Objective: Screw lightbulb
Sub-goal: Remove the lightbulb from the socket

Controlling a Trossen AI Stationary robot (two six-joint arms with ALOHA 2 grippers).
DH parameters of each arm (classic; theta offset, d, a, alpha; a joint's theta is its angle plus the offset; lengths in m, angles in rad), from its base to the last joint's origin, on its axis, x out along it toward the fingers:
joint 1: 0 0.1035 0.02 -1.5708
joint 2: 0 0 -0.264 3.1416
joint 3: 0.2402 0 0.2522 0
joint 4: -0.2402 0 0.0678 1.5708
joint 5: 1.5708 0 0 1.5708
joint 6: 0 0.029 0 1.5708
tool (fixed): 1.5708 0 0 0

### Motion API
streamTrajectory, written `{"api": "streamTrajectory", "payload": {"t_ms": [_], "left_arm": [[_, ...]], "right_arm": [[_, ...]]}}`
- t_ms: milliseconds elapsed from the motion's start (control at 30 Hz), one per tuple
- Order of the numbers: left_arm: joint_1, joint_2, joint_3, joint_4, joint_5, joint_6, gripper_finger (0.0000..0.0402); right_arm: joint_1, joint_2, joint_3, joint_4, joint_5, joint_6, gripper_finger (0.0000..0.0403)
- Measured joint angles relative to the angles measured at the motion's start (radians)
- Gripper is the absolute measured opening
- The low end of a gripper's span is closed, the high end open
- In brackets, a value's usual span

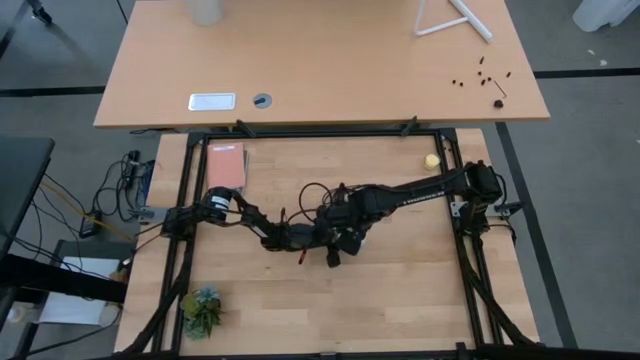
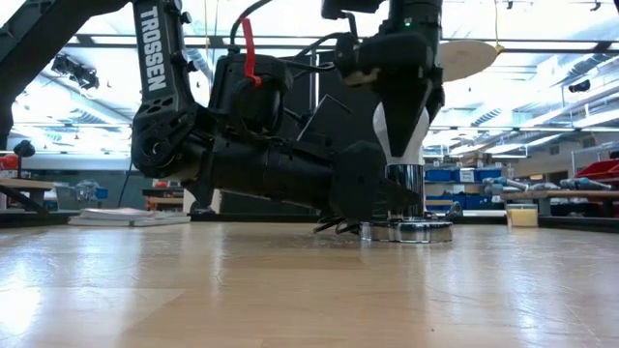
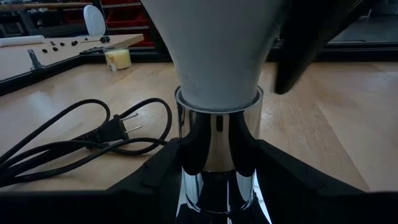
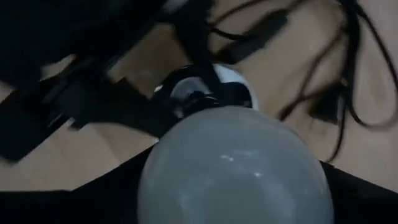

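Currently, the small white pear-shaped lightbulb (image 2: 399, 130) stands upright, narrow end down, seated in the neck of the shiny silver cylindrical socket (image 2: 404, 189), whose round chrome base disc (image 2: 406, 231) rests flat on the light wooden desk (image 2: 290, 290). In the high view this assembly lies just right of the desk centre, where the two arms meet.

The right gripper (image 2: 401, 97) descends from above over the bulb's globe. Its dark jaws stand on either side of the frosted globe (image 4: 233, 168), which fills the right wrist view; whether the jaws are clenched on the glass or slightly released cannot be told.

The left gripper (image 3: 217, 168) lies low along the desk, reaching in from 9 o'clock. Its jaws are grasping the silver socket neck, one black finger (image 3: 155, 174) pressed against each side, just below the bulb's narrow end (image 3: 217, 68).

A black power cord with a two-prong plug (image 3: 118, 127) lies looped on the desk at 9 o'clock of the socket in the left wrist view. A small yellow cylinder (image 1: 432, 160) sits near the desk's far right edge, well apart from the socket.
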Motion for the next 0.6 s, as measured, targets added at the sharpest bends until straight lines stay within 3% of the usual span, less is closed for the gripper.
{"api": "streamTrajectory", "payload": {"t_ms": [200,433,600], "left_arm": [[0.0,0.0,0.0,0.001,-0.002,0.001,0.0183],[0.0,0.0,0.0,0.001,-0.004,0.002,0.0183],[0.0,0.0,0.0,0.001,-0.003,0.002,0.0183]], "right_arm": [[-0.012,0.0,0.0,0.017,-0.043,-0.287,0.0255],[-0.023,0.0,0.0,0.013,-0.043,-0.715,0.0279],[-0.032,0.0,0.0,0.012,-0.041,-1.059,0.0273]]}}
